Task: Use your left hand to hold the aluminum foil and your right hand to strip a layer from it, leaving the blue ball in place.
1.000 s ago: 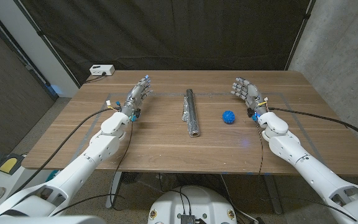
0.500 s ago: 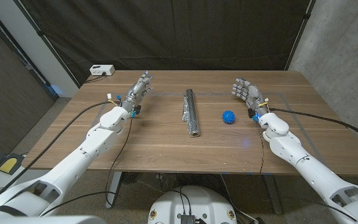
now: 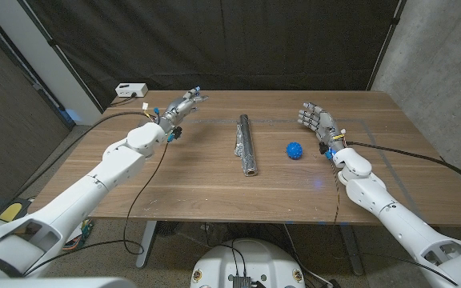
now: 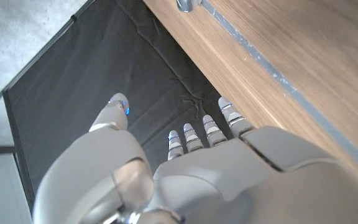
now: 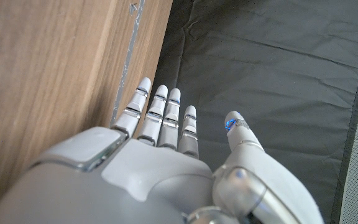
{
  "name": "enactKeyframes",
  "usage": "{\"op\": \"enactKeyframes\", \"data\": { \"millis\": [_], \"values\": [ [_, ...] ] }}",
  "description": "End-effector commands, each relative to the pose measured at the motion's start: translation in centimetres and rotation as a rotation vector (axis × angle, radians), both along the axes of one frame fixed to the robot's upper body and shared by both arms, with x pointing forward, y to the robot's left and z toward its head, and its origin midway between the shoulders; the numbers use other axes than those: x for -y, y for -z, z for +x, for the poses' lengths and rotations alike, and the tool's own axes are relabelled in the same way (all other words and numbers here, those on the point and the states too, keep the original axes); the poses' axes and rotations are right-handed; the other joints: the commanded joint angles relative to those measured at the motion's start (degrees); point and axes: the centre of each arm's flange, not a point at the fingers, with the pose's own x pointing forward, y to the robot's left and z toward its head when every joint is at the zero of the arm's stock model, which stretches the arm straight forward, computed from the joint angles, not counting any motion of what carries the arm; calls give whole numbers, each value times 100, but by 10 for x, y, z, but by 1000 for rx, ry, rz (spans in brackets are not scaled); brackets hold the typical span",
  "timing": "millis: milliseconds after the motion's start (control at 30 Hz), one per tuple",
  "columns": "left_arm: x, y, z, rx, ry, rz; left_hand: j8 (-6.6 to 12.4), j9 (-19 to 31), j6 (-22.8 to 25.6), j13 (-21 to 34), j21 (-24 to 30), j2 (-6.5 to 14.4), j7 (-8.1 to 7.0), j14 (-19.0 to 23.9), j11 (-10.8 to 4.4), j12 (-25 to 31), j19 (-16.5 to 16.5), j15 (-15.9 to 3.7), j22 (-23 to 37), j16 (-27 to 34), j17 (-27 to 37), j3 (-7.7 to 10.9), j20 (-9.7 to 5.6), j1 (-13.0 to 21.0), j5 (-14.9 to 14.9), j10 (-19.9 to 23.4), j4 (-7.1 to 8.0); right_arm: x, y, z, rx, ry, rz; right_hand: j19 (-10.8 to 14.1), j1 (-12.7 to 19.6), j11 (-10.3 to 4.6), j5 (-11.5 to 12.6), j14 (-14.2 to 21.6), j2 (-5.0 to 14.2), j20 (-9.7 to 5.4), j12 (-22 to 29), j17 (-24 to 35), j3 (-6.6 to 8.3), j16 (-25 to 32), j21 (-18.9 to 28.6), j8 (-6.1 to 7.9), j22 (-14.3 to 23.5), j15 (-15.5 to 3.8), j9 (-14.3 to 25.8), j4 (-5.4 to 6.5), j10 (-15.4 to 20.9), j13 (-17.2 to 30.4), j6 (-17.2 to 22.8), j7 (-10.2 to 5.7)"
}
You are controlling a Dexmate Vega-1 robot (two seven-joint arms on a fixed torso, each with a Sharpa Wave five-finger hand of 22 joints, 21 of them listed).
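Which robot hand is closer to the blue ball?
Right. The right hand sits just beside the ball, open. The left hand is far across the table, beyond the foil roll.

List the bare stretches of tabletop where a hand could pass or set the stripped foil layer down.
Free: the wide strip between the left hand and the aluminum foil, and the whole near part of the table in front of the foil. Crowded: right of the foil, where the blue ball sits between it and the right hand.
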Motion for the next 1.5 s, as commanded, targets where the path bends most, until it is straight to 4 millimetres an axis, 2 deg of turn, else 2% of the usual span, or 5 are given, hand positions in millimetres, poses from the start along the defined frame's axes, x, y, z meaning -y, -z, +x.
{"op": "enactKeyframes", "data": {
  "millis": [33, 500, 833, 1067, 1500],
  "values": [
    [13, -40, -14, -12, -113, 230, 21, 29, 57, 26, 34, -12, 20, 67, -39, 43, 50, -157, 26, 20, -4, 16, 48, 103, 47, -4, -22, -7, 13, 2, 25, -14, 13, 3, -43, 1, 42, 57, -8, 33, 20, 15, 13, 17, -8, 12, 11, 19, 17, 26, 56, 29, 44, -2],
    [36, -88, -27, 16, -170, 461, 16, 30, 125, 25, 49, -63, 88, -1, -60, 78, 84, -239, 34, -7, -6, -11, 1, 298, 59, 120, -42, -10, 41, -7, 59, 2, 77, 1, -72, 6, 41, 60, -9, 39, 19, 19, 10, 9, -10, 4, 13, 48, 18, 39, 78, 33, 65, 14],
    [57, -114, -34, 22, -182, 642, 23, 29, 202, 24, 55, -151, 39, -69, -136, 86, 118, -300, 30, -17, -12, -49, -97, 477, 87, 190, -75, -14, 53, -19, 78, 20, 101, -3, -81, 3, 42, 53, -12, 44, 23, 18, 12, 0, -13, -1, 14, 54, 19, 39, 101, 35, 76, 13],
    [70, -130, -40, 14, -197, 779, 30, 28, 270, 24, 38, -175, -34, -52, -207, 135, 96, -382, 25, 4, -17, -52, -143, 663, 113, 367, -93, -16, 57, -25, 89, 31, 110, -8, -85, 10, 42, 56, -14, 43, 23, 17, 14, -3, -16, -6, 15, 48, 19, 38, 109, 36, 74, 13],
    [109, -161, -53, 18, -253, 1114, -28, 32, 230, 24, -64, -274, -159, -152, -166, 108, -77, -480, 5, -32, -25, -67, -224, 1102, 192, 398, -133, -24, 52, -31, 116, 49, 112, 1, -96, -1, 42, 80, -19, 43, 26, 17, 17, 0, -14, -12, 16, 47, 20, 36, 134, 38, 88, 6]
  ]
}}
